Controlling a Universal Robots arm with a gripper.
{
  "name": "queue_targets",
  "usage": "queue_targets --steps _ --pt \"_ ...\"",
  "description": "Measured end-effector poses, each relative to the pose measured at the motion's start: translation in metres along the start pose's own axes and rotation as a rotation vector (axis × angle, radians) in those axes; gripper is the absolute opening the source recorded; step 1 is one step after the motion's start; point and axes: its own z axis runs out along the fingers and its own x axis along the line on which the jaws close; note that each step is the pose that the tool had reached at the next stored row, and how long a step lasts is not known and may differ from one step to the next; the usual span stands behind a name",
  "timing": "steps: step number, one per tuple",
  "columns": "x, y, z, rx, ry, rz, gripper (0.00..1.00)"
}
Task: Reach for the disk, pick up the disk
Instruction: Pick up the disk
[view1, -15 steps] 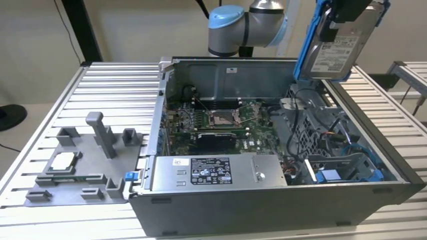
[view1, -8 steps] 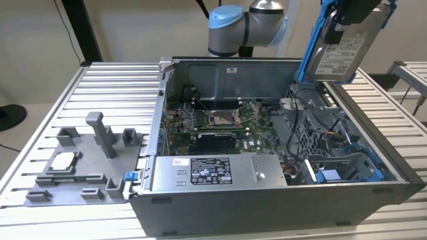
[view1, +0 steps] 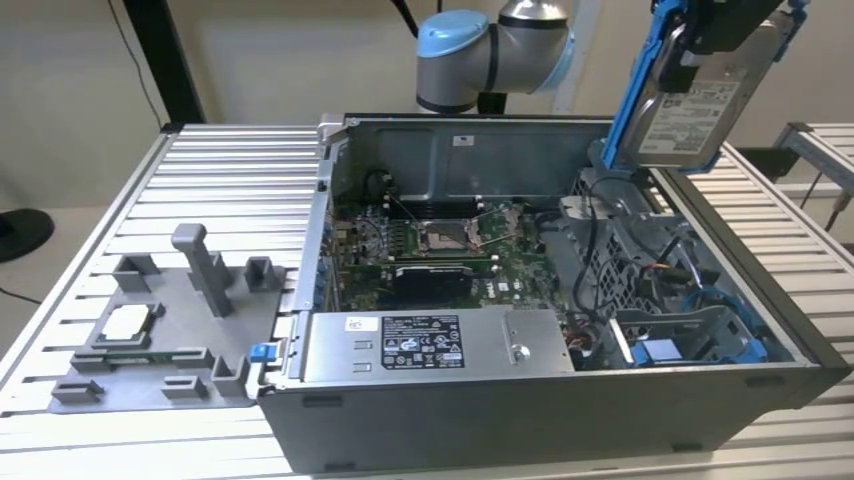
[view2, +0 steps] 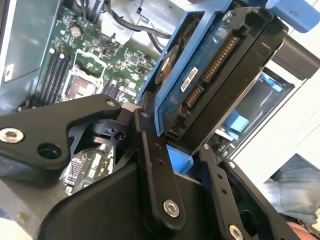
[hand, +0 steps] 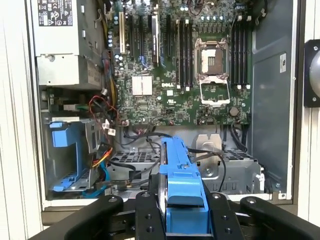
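Disk (view1: 697, 95) at upper right of exterior view, lifted clear above open computer case (view1: 747, 385), long axis near upright. Gripper (view2: 182, 142) clenched on disk's blue side rails (hand: 181, 187); motherboard (hand: 195, 75) well below.

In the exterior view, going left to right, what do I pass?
Grey holder tray with the small chip → open computer case with motherboard → the disk, held up in the claw above the case's right side.

The arm (view1: 487, 45) is raised high, its hand (hand: 182, 210) clamped shut around the disk (view1: 694, 105).
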Motion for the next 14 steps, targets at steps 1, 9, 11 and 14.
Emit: queue_targets --steps 1,9,11,14 --pt "0.0003 -0.0004 -0.0001 0.0 0.0002 0.0 0.0" --pt "0.0119 -0.0022 -0.0001 0.0 0.0002 0.001 0.0" --pt "0.0162 -0.0024 -0.0001 0.0 0.0001 0.001 0.0" --pt "0.0264 -0.0024 0.0005 0.0 0.0 0.001 0.0"
